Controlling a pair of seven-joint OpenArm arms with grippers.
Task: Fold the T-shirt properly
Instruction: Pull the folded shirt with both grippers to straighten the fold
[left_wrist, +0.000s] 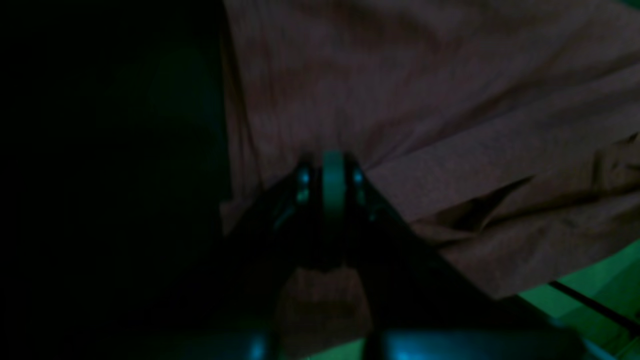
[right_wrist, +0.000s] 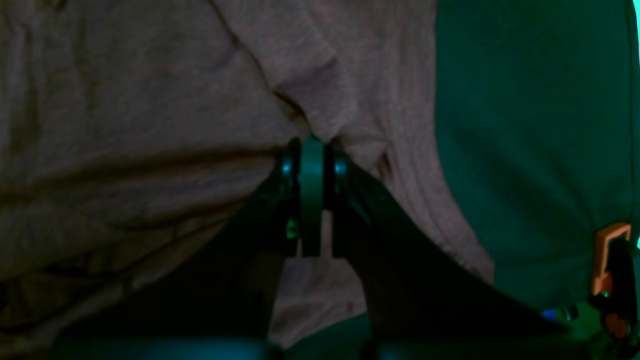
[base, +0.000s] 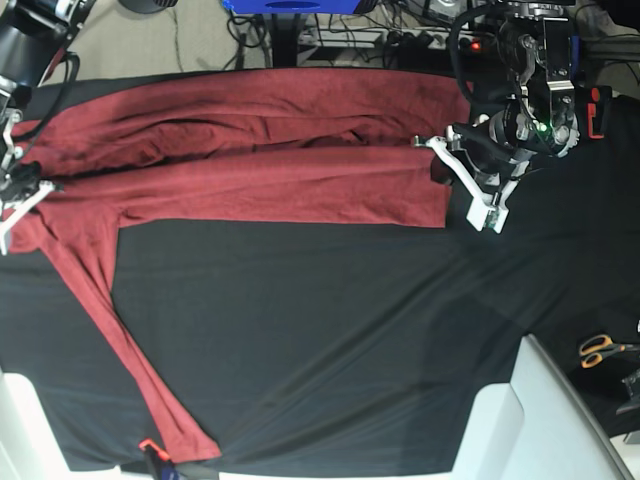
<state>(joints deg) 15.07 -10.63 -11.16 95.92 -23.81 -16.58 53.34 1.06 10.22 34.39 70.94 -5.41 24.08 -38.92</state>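
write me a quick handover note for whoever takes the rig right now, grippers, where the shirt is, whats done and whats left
Left gripper: shut on the T-shirt at its edge on the base view's right.
Right gripper: shut on the T-shirt at the opposite end, base view's left.
T-shirt: stretched in a long band across the far part of the black cloth, already folded lengthwise. One sleeve trails loose toward the near edge.
Left to do: tuck that sleeve in, fold the band crosswise, release.

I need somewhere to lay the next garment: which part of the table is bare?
The black cloth is bare below the brick-red long-sleeved shirt and right of its trailing sleeve. The top edge is crowded: both grippers, left and right, grip the shirt's ends.
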